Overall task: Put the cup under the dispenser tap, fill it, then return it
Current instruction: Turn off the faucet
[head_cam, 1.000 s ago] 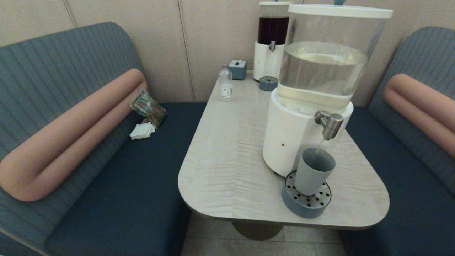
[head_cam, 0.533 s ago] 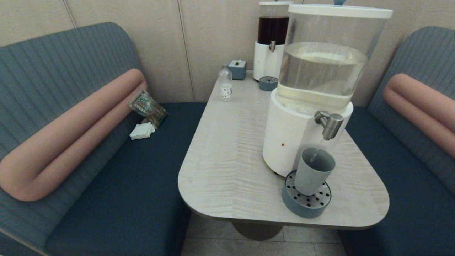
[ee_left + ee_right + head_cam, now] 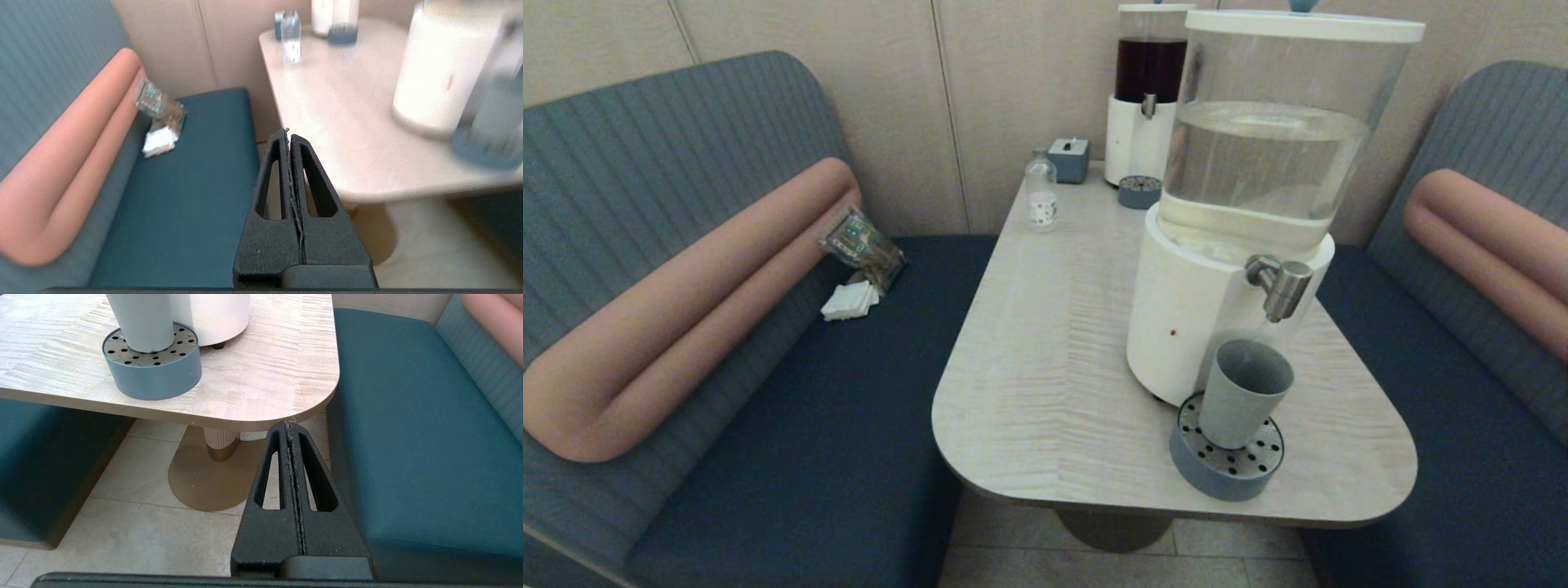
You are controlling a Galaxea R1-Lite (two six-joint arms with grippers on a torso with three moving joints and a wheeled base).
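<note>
On the pale wood table (image 3: 1054, 351), the big white-based dispenser (image 3: 1201, 327) of clear water stands near the front right corner, with the round grey-blue drip tray (image 3: 1227, 475) touching its foot. Standing upright on that perforated tray is the cup (image 3: 1241, 394), its open mouth directly beneath the dispenser tap (image 3: 1281, 286). Judging by this, placing is done and the filling step is in hand; whether water is running, or how full the cup is, cannot be told from the head view. The next move would call for one arm to come up over the table edge, open its fingers wide enough to span the tapered wall, close around it low enough to keep it level, and carry it off the tray without slopping. Neither arm shows in the head view. The left is rising and the right hangs low: the left gripper (image 3: 289, 134) is off the table's edge above the floor and the dark blue bench seat (image 3: 184, 196), the right gripper (image 3: 289, 426) just below the table's front corner, and each has its fingers pressed fully together, holding and touching nothing.
</note>
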